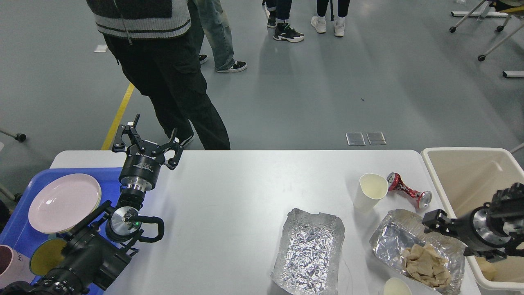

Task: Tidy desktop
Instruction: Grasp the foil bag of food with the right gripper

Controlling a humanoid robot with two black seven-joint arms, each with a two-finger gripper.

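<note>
The desktop (237,196) is a wide white tabletop with rounded corners filling the lower half of the head view, its far edge against the grey floor. Near its right end a white paper cup (370,191) stands upright, and just beside it to the right lies a crushed red can (407,190) on its side. In front of the cup sit two crumpled foil trays: an empty one (309,250) nearer the middle, and a second foil tray (403,241) to its right holding a wad of brown paper (425,264). The rim of another pale cup (396,286) shows at the bottom edge.

The right gripper (434,219) hangs over the right rim of the second foil tray, seen from the side, its fingers spread open and holding nothing. Off the table's right end stands a beige bin (462,172).

The left gripper (146,141) hovers at the far left edge of the desktop, fingers spread wide and holding nothing. Left of it a blue tray (108,184) carries a pink plate (63,203), a yellow dish (45,258) and a mug (10,262).

A person in dark trousers (172,86) stands just behind the table
</note>
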